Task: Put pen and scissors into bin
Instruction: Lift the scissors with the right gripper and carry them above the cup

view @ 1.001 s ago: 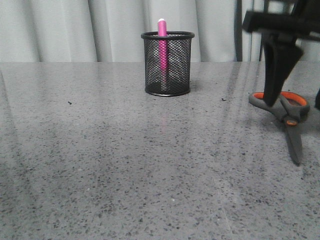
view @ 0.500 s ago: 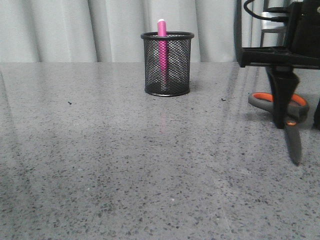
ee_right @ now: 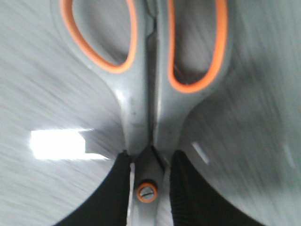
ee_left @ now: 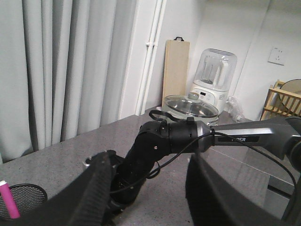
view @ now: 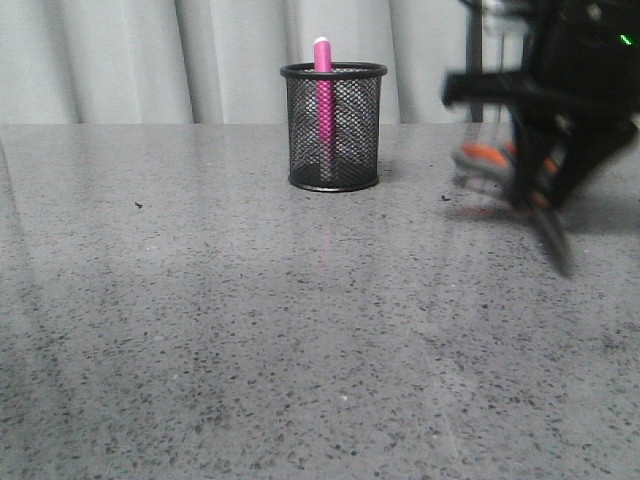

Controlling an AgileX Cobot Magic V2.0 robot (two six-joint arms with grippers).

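Note:
The black mesh bin (view: pixel 334 126) stands at the back middle of the table with the pink pen (view: pixel 324 95) upright inside, its pale cap above the rim. Bin (ee_left: pixel 23 200) and pen (ee_left: pixel 8 200) also show in the left wrist view. My right gripper (view: pixel 535 195) is shut on the scissors (view: pixel 510 175) at the pivot and holds them at the right, blurred by motion. In the right wrist view the scissors (ee_right: pixel 148 113) sit between my fingers (ee_right: pixel 120 193), the orange-lined loops pointing away. My left gripper (ee_left: pixel 150 188) is open and empty, raised, facing the right arm.
Grey speckled table (view: pixel 250 330) with grey curtains behind. In the left wrist view the right arm (ee_left: pixel 178 141) stretches across; a cutting board (ee_left: pixel 175 70), a pot (ee_left: pixel 190 106) and a blender (ee_left: pixel 214 75) stand far back.
My right gripper has closed on the scissors and moved them left. The bin and pen have not moved.

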